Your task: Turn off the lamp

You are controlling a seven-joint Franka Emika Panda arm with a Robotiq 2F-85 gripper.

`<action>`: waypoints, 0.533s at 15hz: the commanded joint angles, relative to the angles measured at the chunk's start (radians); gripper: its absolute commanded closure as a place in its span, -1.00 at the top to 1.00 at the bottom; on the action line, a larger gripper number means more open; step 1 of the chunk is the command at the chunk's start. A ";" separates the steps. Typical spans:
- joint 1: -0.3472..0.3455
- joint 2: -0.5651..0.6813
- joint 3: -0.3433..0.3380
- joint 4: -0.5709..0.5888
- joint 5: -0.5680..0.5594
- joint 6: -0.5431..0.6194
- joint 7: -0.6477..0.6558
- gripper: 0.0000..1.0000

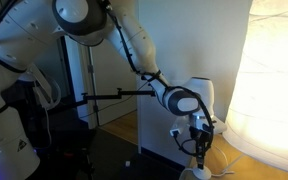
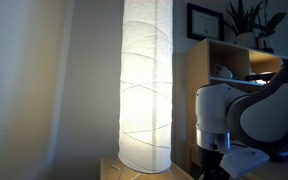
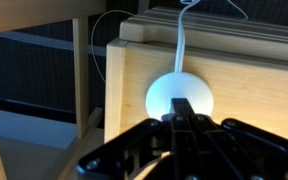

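Observation:
The lamp [image 1: 276, 80] is a tall crinkled white paper cylinder, glowing warm yellow-white; it stands at the right in one exterior view and in the middle of the other [image 2: 146, 80]. A round white floor switch [image 3: 179, 92] lies on a wooden table top, with a thin white cord [image 3: 182, 40] leading away from it. My gripper [image 3: 184, 112] is shut, its black fingers together, pointing down with the tips over the switch's near edge. In an exterior view the gripper [image 1: 198, 152] hangs just above the switch [image 1: 196, 172]. I cannot tell whether the tips touch the switch.
A wooden shelf unit [image 2: 206, 62] with a framed picture [image 2: 202, 20] and a plant [image 2: 246, 18] stands behind the arm. A light wooden frame is close to the gripper. Dark equipment [image 1: 29, 105] stands beside the robot base.

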 commanded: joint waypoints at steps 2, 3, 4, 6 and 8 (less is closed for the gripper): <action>-0.053 0.048 0.048 0.072 -0.025 -0.084 -0.010 -0.99; -0.059 0.048 0.050 0.072 -0.029 -0.093 -0.013 -0.99; -0.064 0.050 0.054 0.073 -0.035 -0.101 -0.020 -0.99; -0.070 0.057 0.058 0.070 -0.039 -0.095 -0.025 -0.99; -0.073 0.062 0.064 0.066 -0.047 -0.074 -0.027 -0.99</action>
